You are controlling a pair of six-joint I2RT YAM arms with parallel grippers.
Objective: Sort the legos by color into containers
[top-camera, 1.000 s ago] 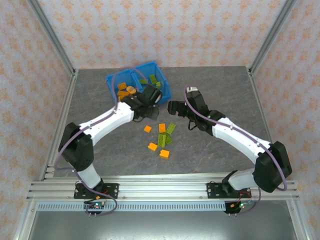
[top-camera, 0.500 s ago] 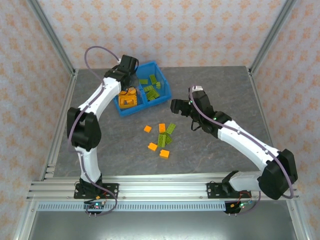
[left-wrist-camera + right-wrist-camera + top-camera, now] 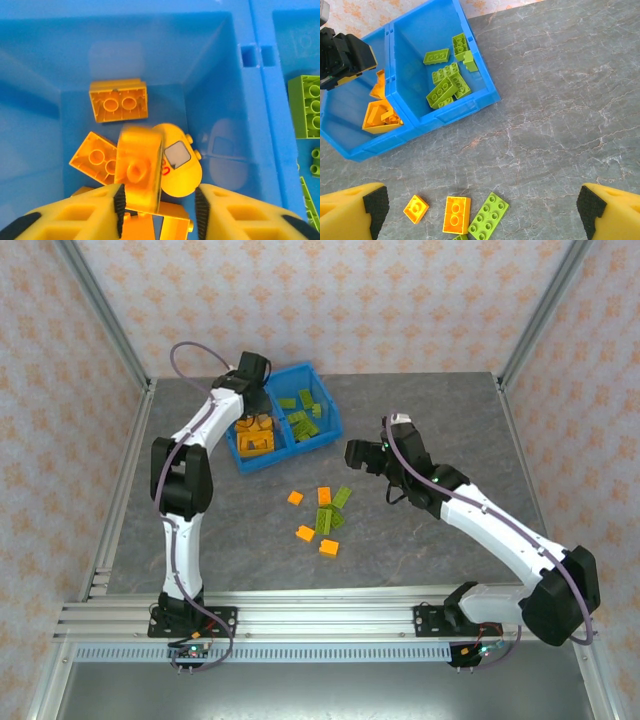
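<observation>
Grey table (image 3: 430,530) is carrying loose legos (image 3: 322,515) before the blue bin (image 3: 334,420), nearest the wide-apart right gripper (image 3: 355,454) (left gripper (image 3: 160,212), jaws parted, is hanging over the bin).

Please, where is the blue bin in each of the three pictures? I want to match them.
Top external: the blue bin, far centre-left of the table.
Left wrist: close from above, orange compartment central, green compartment at the right edge.
Right wrist: the bin, upper left.
Shared landmark: the centre wall between orange bricks and green bricks.
</observation>
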